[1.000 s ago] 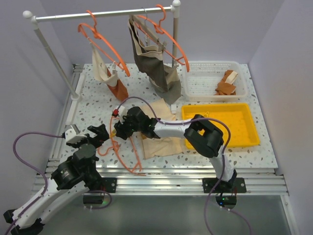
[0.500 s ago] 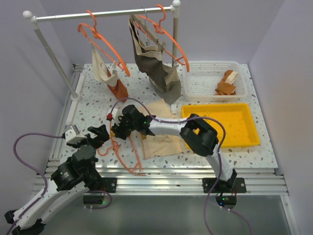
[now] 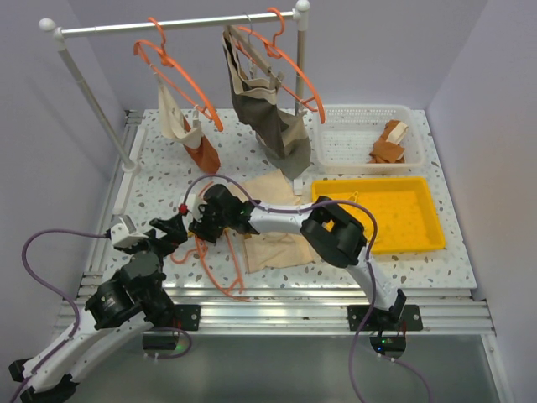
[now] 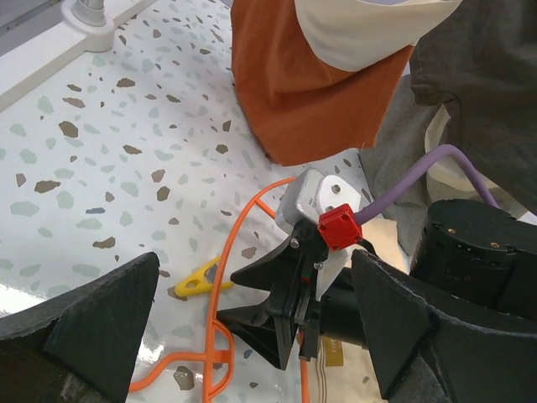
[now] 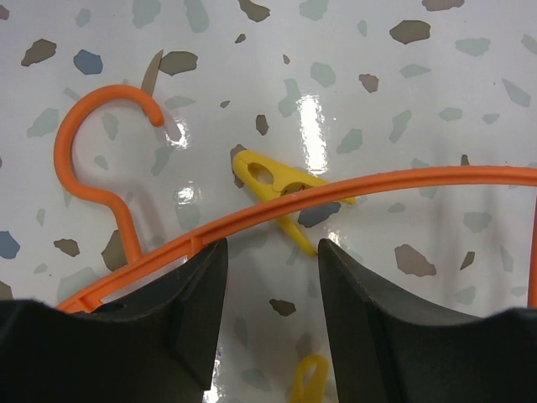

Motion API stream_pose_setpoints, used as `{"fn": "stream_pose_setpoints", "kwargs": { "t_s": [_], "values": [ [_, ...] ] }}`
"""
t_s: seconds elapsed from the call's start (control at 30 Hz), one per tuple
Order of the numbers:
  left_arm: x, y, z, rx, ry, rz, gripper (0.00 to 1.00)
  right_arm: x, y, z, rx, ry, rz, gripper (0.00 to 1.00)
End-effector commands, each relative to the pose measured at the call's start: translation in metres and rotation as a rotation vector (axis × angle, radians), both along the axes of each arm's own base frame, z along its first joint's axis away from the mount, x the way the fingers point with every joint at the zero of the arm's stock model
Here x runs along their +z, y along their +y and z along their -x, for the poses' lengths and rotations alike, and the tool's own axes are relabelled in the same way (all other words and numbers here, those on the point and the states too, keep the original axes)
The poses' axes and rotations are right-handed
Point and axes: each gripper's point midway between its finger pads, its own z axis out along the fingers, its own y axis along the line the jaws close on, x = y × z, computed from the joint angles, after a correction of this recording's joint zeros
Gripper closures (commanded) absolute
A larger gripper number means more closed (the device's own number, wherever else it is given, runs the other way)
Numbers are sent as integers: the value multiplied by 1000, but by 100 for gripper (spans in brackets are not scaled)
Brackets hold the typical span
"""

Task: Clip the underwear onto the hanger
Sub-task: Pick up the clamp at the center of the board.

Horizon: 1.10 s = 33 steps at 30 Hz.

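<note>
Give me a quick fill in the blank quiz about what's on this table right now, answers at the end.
1. The yellow clothespin lies under the bar of the ___ hanger.
2. The underwear lies flat beside the ___ tray.
3. The ___ basket holds a rust-orange cloth.
4. The left gripper and the right gripper both have their jaws ___.
Answers: orange, yellow, white, open.

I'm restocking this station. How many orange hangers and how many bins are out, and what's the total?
Orange hangers: 3, two on the rail, one on the table
Bins: 2, a white basket and a yellow tray
Total: 5
</note>
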Motion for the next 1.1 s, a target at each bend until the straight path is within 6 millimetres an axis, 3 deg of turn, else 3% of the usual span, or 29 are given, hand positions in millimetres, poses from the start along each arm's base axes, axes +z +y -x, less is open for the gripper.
{"fn": "stream_pose_setpoints", "kwargs": {
  "t_s": [0.0, 0.47, 0.6, 0.87, 1.07],
  "values": [
    [5, -1, -1, 4, -29, 20, 0, 10, 9, -5, 17, -51, -12, 49],
    [6, -6, -1, -22, -36, 21, 0, 12, 24, -15, 32, -101, -23, 49],
    [6, -6, -1, -27, -38, 22, 0, -1, 20, -10, 41, -79, 9, 50],
    [7, -7, 0, -34, -45, 34, 0, -10, 10, -6, 45, -73, 66, 74],
    [7, -7, 1, -40, -50, 42, 0, 3, 3, 0, 60, -97, 100, 85]
  ]
}}
